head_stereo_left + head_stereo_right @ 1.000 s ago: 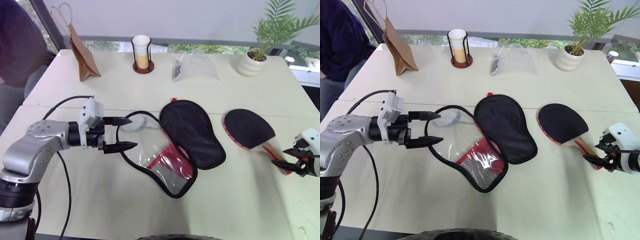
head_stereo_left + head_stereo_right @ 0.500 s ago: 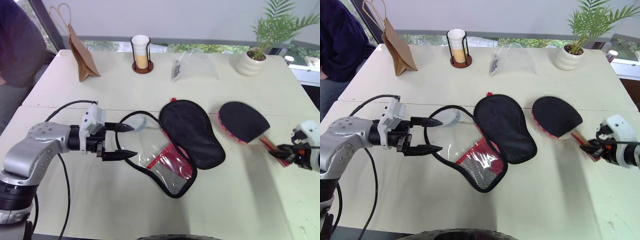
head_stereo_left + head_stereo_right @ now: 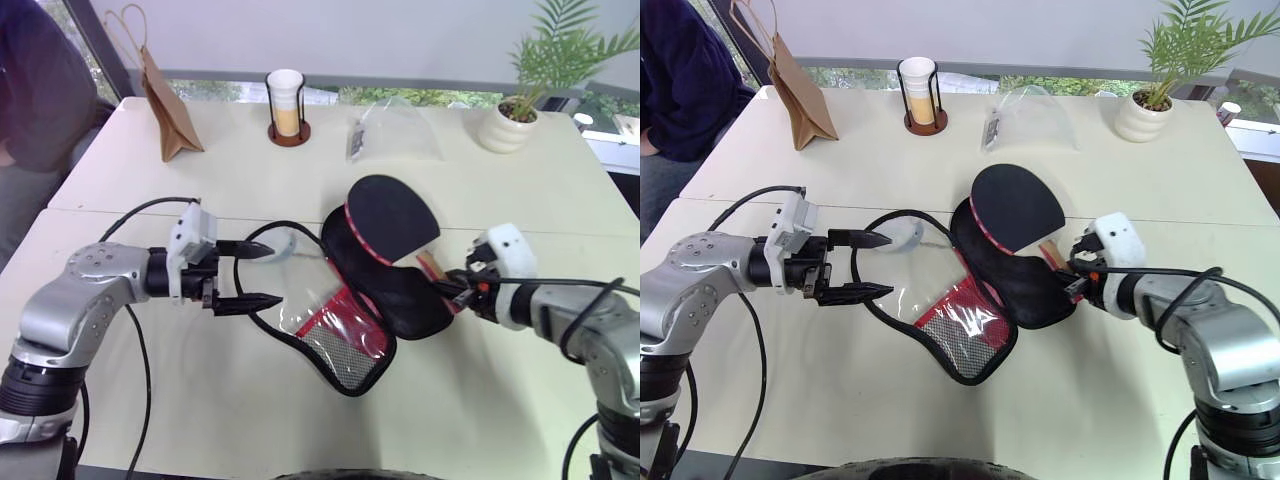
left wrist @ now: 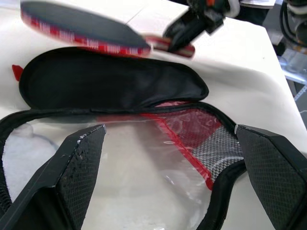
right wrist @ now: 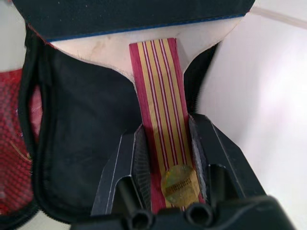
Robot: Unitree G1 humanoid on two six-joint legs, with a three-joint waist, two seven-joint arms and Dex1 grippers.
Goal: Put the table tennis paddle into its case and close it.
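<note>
The table tennis paddle (image 3: 390,213) is lifted off the table and tilted, black face up, red rim showing, over the black inner flap of the case (image 3: 404,292). My right gripper (image 5: 168,143) is shut on the paddle's striped wooden handle (image 5: 160,100), just right of the case. The case lies unzipped and spread open, its red mesh half (image 3: 343,335) nearer me. My left gripper (image 3: 276,274) is open at the case's left edge, pointing across the clear pocket, fingertips (image 4: 84,153) wide apart with nothing between them.
At the table's far side stand a brown paper bag (image 3: 166,108), a cup in a holder (image 3: 286,105), a clear plastic bag (image 3: 393,133) and a potted plant (image 3: 518,122). A person (image 3: 30,90) sits at the far left corner. A black cable (image 3: 135,212) trails from my left arm.
My right gripper has closed on the paddle's handle, then carried the paddle left and up from the table to above the case's flap. The left gripper stayed put, open.
</note>
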